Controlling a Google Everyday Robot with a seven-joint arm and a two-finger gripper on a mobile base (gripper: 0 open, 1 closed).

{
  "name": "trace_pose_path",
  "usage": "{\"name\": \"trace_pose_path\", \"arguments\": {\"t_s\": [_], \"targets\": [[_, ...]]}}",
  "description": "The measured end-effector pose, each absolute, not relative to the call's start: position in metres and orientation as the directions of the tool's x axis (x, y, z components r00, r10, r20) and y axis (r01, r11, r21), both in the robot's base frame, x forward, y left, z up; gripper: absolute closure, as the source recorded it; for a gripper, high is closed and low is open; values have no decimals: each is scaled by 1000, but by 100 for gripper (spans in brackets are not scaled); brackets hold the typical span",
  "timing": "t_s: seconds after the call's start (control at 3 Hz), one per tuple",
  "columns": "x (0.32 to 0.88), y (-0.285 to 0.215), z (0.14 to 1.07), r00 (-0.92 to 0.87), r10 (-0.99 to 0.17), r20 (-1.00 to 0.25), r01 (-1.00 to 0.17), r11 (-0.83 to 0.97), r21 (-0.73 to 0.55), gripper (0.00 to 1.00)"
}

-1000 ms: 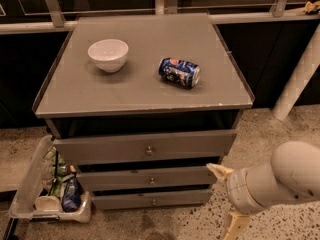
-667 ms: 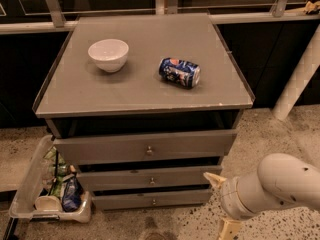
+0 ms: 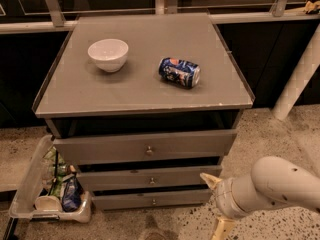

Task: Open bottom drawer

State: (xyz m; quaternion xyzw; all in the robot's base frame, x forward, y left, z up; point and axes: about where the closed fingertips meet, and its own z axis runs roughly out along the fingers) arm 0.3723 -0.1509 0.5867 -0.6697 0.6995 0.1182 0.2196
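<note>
A grey bench (image 3: pixel 140 91) with three drawers stands against a dark wall with a rail along it. On its top a white bowl (image 3: pixel 108 54) sits upright towards the left. A blue drinks can (image 3: pixel 179 72) lies on its side towards the right, well apart from the bowl. Below the top, the tallest drawer (image 3: pixel 100 149) comes first, then the middle drawer (image 3: pixel 115 178). The bottom drawer (image 3: pixel 130 201) is the thin strip lowest down, just above the speckled floor, with a small round knob (image 3: pixel 154 201) at its centre; its front looks pushed in. The robot's hand (image 3: pixel 212 206) hangs low at the right front corner of the bench, beside the right ends of the middle and bottom drawers. It is released: its two pale fingers (image 3: pixel 209 180) are spread apart with nothing between them, and neither touches the knob. The upper finger lies near the middle drawer's right end, and the lower one points down at the floor. A clear plastic bin (image 3: pixel 30 184) holding bottles rests on the floor at the left of the bench. A white pole (image 3: pixel 297 79) leans at the far right.
</note>
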Motion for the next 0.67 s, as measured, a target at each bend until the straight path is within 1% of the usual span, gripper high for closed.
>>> {"name": "trace_pose_path", "arguments": {"t_s": [0.33, 0.67], "targets": [[393, -153, 544, -47, -864, -501, -986, 120, -114, 0], [413, -154, 492, -76, -858, -508, -983, 151, -106, 0]]}}
